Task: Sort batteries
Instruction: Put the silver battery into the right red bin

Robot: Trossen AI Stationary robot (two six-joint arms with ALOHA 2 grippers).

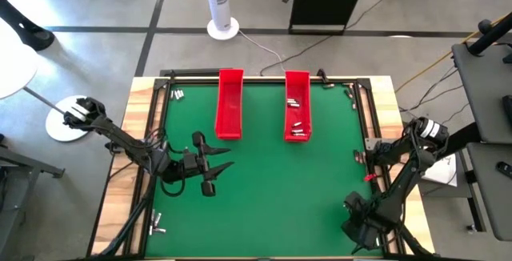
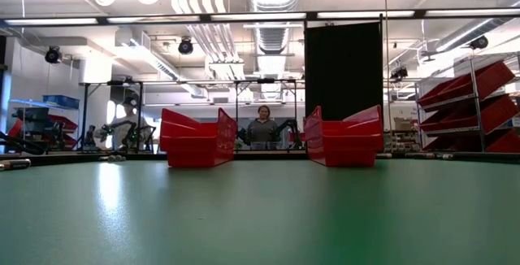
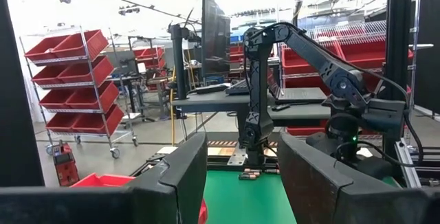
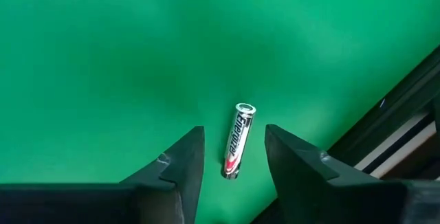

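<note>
Right gripper (image 4: 232, 157) at table's 5 o'clock, fingers apart, straddling one battery (image 4: 238, 140); its long axis lies probably along the fingers. Not clamped yet.

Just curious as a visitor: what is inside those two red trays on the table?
The right red tray holds several small batteries. The left red tray looks empty from above, though its walls may hide a little.

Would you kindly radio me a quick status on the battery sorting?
Right gripper open, straddling a battery on the mat, not gripped. Left gripper open, empty, mid-table. Batteries in right tray. Nothing in the way.
</note>
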